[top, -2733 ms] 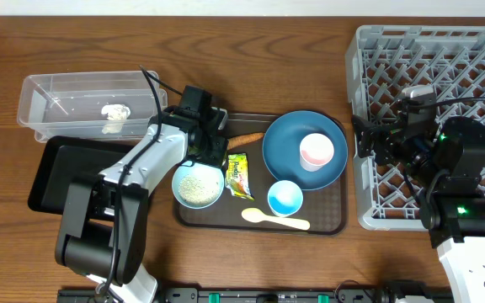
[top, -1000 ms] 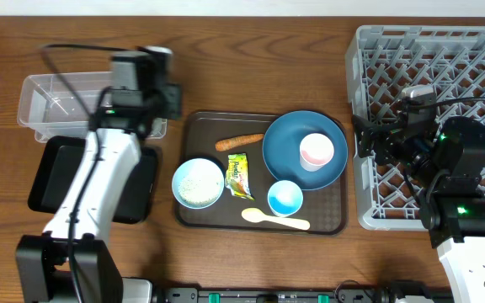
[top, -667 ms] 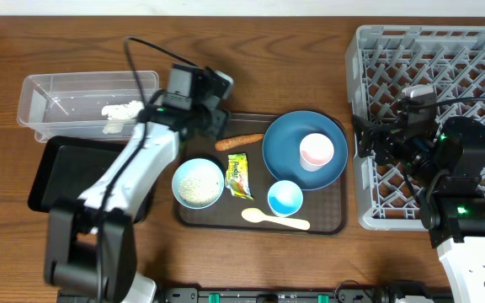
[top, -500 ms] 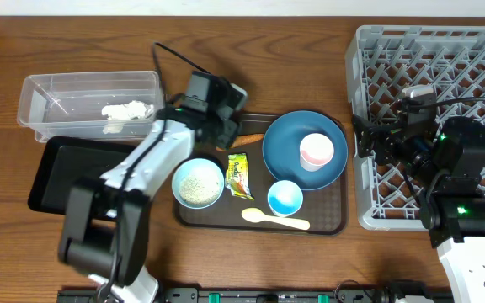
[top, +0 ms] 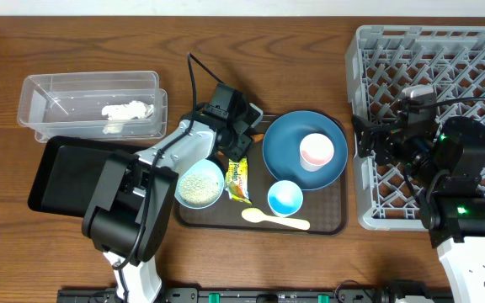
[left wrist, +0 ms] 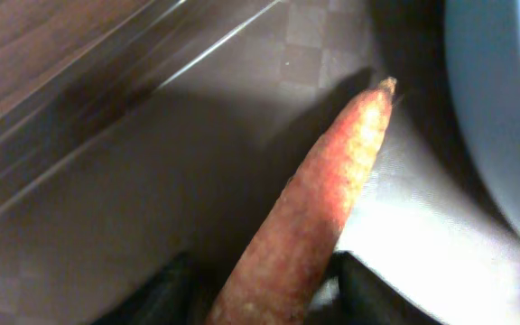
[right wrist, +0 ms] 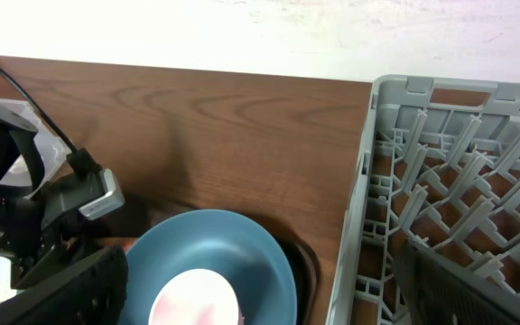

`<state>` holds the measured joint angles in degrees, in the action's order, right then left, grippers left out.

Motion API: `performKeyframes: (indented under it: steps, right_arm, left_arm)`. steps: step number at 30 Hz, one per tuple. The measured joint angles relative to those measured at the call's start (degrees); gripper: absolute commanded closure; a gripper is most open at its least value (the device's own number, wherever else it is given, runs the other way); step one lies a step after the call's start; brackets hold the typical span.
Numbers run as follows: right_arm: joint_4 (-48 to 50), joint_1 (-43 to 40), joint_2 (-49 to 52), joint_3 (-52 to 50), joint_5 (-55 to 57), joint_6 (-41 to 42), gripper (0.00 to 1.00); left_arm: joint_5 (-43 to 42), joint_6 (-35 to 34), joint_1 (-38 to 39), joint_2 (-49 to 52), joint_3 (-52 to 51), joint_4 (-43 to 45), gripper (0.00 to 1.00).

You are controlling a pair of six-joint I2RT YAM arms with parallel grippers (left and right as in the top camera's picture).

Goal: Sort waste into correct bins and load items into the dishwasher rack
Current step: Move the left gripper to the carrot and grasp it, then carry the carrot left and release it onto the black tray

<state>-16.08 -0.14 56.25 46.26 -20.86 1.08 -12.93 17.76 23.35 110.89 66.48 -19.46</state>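
An orange carrot piece [left wrist: 319, 212] lies on the brown serving tray [top: 331, 215] beside the dark-blue plate [top: 286, 158]. My left gripper [left wrist: 269, 302] is low over it and open. One of its fingers [left wrist: 165, 293] stands on each side, and a thin dark gap shows on the left. In the clear tub [top: 57, 91] lies the crumpled tissue [top: 126, 110]. The snack packet [top: 239, 178], a bowl of rice [top: 199, 183], a smaller bowl [top: 285, 197], the cup [top: 316, 151] and the spoon [top: 276, 220] rest on the tray. My right gripper [right wrist: 273, 302] hangs open and empty by the rack [top: 445, 50].
The black tray [top: 61, 172] sits in front of the clear tub at the left. Bare wooden table [top: 268, 59] runs behind the brown tray, between the tub and the rack. The right arm's body [top: 457, 168] stands over the rack's right part.
The left gripper left the tissue in the clear tub, swung right and came down over the carrot. The right arm has not moved.
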Motion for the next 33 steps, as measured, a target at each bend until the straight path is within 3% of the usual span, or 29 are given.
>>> performKeyframes:
  steps: [4, 13, 20, 25, 29, 33]
  right_arm:
    - [0.0, 0.0, 0.0, 0.0, 0.0, 0.0, 0.06]
    - [0.0, 0.0, 0.0, 0.0, 0.0, 0.0, 0.06]
    - [0.0, 0.0, 0.0, 0.0, 0.0, 0.0, 0.06]
    - [0.0, 0.0, 0.0, 0.0, 0.0, 0.0, 0.06]
    - [0.0, 0.0, 0.0, 0.0, 0.0, 0.0, 0.06]
    - [0.0, 0.0, 0.0, 0.0, 0.0, 0.0, 0.06]
  left_arm:
    - [1.7, 0.3, 0.0, 0.0, 0.0, 0.0, 0.79]
    - [7.8, 0.3, -0.2, -2.1, -0.1, 0.6, 0.81]
    - [10.8, -1.0, -3.9, -19.6, -0.2, -2.7, 0.81]
    - [11.7, -5.3, -12.4, -29.6, 0.2, -13.2, 0.86]
    - [11.9, -11.2, -22.9, -30.9, 0.2, -22.7, 0.86]
    - [12.0, -18.3, -34.0, -30.3, 0.1, -26.8, 0.86]
